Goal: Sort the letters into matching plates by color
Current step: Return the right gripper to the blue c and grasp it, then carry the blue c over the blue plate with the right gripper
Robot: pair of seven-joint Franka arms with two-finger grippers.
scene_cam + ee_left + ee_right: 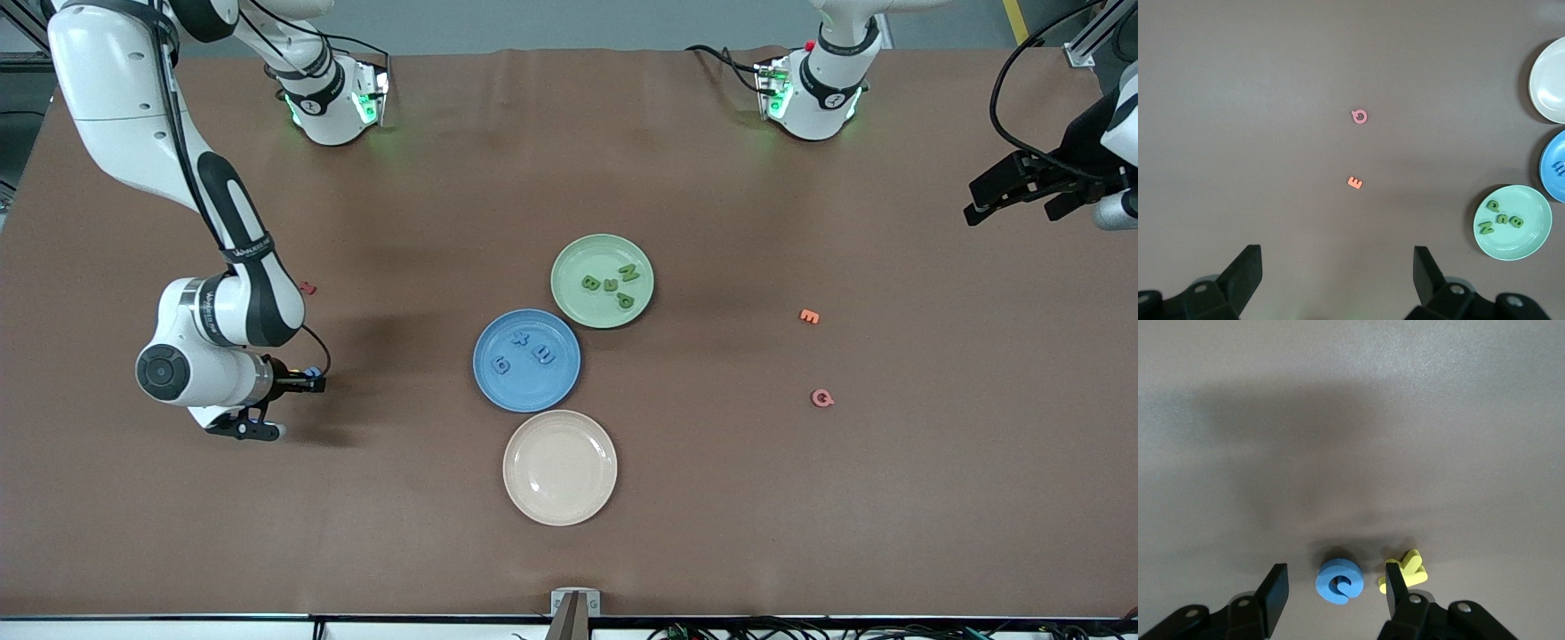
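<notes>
The right gripper (1335, 597), jaws spread, straddles a blue letter (1339, 581) on the counter (711, 498), about nine o'clock from the blue plate (526, 360). Closing may snag the yellow letter (1405, 570), seemingly touching one finger. The left gripper (1338, 277) waits spread.

Matt brown surface, foam letters, smooth plates.

The surface (711, 498) looks like a matt brown sheet, faintly creased. The blue plate (498, 391), pale green plate (578, 307) and cream plate (533, 498) are smooth with a soft, low sheen. The green letters (611, 284), the blue round letter (1339, 582) and the yellow letter (1408, 568) look like matt, thick-cut foam. The arms' shells are glossy white plastic; the right gripper (1335, 590) and left gripper (1337, 275) have dull black plastic-looking fingers (1277, 590).
</notes>
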